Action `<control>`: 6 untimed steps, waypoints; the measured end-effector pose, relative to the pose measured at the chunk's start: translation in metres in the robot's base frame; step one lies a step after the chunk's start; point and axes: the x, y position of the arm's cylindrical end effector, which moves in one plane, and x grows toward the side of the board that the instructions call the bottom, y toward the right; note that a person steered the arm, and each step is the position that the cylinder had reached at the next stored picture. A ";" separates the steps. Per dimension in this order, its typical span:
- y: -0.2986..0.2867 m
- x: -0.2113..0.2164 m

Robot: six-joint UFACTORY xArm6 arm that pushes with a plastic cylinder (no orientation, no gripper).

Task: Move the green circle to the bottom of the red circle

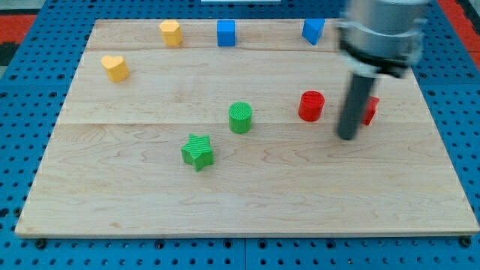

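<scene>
The green circle (pixel 240 117) stands near the middle of the wooden board (pixel 247 195). The red circle (pixel 311 106) stands to its right, a little higher in the view. My tip (pixel 346 137) is down on the board to the right of the red circle and slightly below it, well away from the green circle. The rod partly hides a second red block (pixel 369 110), whose shape I cannot make out.
A green star (pixel 197 151) lies below and left of the green circle. A yellow heart (pixel 115 67) is at upper left. A yellow block (pixel 171 32), a blue cube (pixel 226 33) and another blue block (pixel 313 30) line the top edge.
</scene>
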 end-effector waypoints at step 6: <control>-0.193 -0.117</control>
